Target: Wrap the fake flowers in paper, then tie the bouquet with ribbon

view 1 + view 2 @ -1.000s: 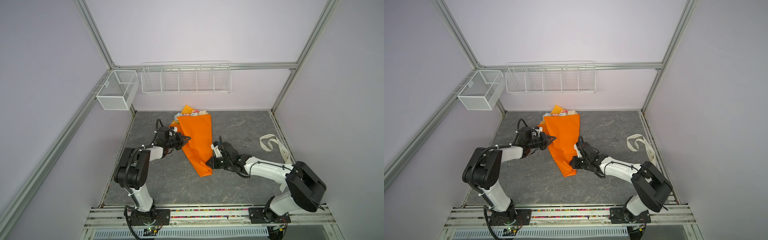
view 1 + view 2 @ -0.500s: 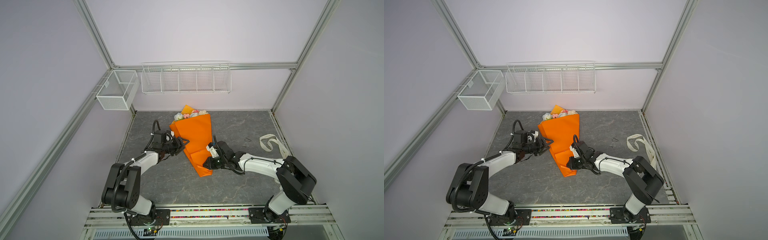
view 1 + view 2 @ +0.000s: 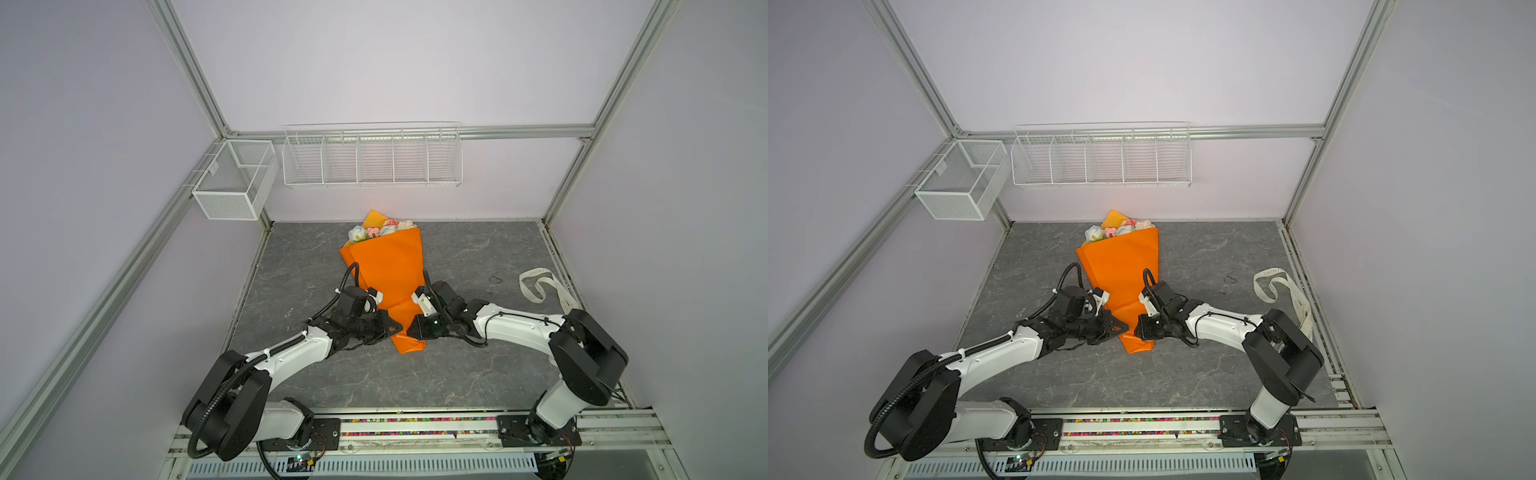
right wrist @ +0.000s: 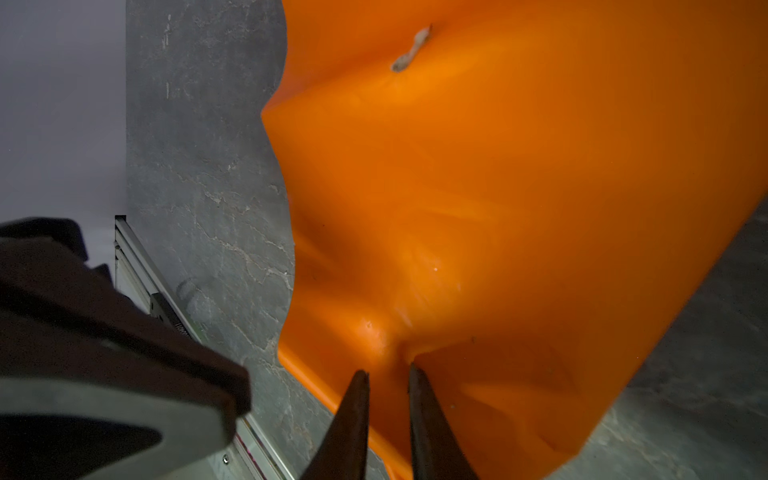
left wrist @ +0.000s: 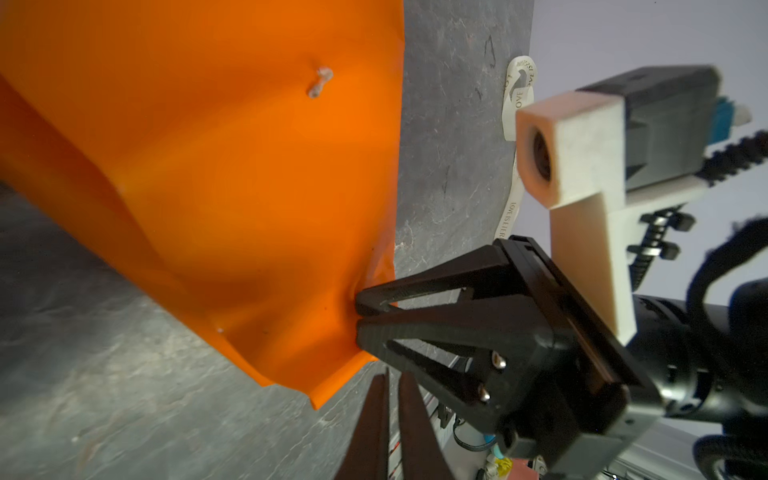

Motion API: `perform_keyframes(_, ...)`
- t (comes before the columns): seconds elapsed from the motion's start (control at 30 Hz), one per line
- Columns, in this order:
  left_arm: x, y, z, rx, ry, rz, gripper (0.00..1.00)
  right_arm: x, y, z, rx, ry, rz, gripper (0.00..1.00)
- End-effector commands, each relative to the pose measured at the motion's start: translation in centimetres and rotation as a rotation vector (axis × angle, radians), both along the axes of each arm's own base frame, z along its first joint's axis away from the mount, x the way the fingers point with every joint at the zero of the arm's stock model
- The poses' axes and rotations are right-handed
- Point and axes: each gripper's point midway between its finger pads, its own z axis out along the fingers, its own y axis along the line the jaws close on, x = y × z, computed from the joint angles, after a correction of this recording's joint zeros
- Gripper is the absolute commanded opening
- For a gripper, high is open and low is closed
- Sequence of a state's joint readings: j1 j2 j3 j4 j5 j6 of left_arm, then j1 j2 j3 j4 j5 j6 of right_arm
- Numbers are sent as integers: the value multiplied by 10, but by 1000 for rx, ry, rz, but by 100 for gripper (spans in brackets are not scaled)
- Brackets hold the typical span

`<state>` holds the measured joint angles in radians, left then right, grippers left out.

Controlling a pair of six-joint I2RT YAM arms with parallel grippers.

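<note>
Top views both show the left claw [image 3: 397, 329] now down at the narrow end of the orange paper [image 3: 386, 266], vs. a sec ago when it sat higher up along the cone's left edge. It is closed w/ its tips just short of the paper, so no paper is caught betw. them. Opposite it, the right claw [image 5: 357, 311] is in much the same spot as before & is clamped on a pucker of that paper, plain in both wrist views. As a judgement, both arms now meet at the neck where a tie would go, so the wrap is prob. being gathered. Tying itself isn't begun: the ribbon [image 3: 540, 284] lies well apart, near the right edge of the tabletop [image 3: 478, 257], untouched. On the tabletop, inside the paper, lies the bouquet of fake flowers [image 3: 382, 230], heads toward the back wall. Only pale pink, white & cream blooms poke out; stems are hidden. The paper looks smooth, matte & fairly stiff, folded into a flat cone w/ crisp creases, dimpling where pinched. The ribbon is flat, cream, printed w/ lettering, in loose loops. The tabletop is dark grey w/ a veined, slate-like look.
</note>
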<state>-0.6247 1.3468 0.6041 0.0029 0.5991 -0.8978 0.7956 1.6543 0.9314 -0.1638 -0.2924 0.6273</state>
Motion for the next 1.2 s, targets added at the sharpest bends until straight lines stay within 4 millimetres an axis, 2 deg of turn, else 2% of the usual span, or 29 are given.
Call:
perform_keyframes(0.0, -8, -8, -7, 2, 29, -17, 8, -2, -3, -4, -22, 13, 1, 22)
perform_keyframes(0.07, -9, -8, -14, 9, 34, -18, 10, -3, -1, -6, -18, 25, 5, 22)
perform_keyframes(0.2, 3, -14, -11, -8, 9, 4, 12, -8, -1, -15, -20, 63, 3, 23)
perform_keyframes(0.4, 4, -11, -45, 57, 58, 16, 12, -11, -12, -24, -75, 80, -19, 24)
perform_keyframes(0.5, 2, -12, -56, 39, 82, 19, 12, -10, -15, -21, -103, 69, -22, 26)
perform_keyframes(0.67, 0, -12, -55, 21, 78, 20, 13, -5, -22, -6, -123, 32, -35, 29)
perform_keyframes(0.8, -4, -6, -66, 64, 93, 14, 13, -5, -22, -1, -118, 27, -35, 31)
perform_keyframes(0.9, -7, -1, -74, 91, 104, 29, 13, -3, -21, -11, -132, 36, -37, 28)
perform_keyframes(1.0, -5, 7, -77, 129, 95, 57, 11, -5, -15, -28, -119, 78, -36, 19)
perform_keyframes(1.07, -4, 8, -75, 132, 88, 60, 10, -6, -11, -35, -96, 95, -44, 18)
perform_keyframes(1.17, -3, 8, -76, 145, 87, 53, 10, -7, -15, -42, -88, 110, -82, 18)
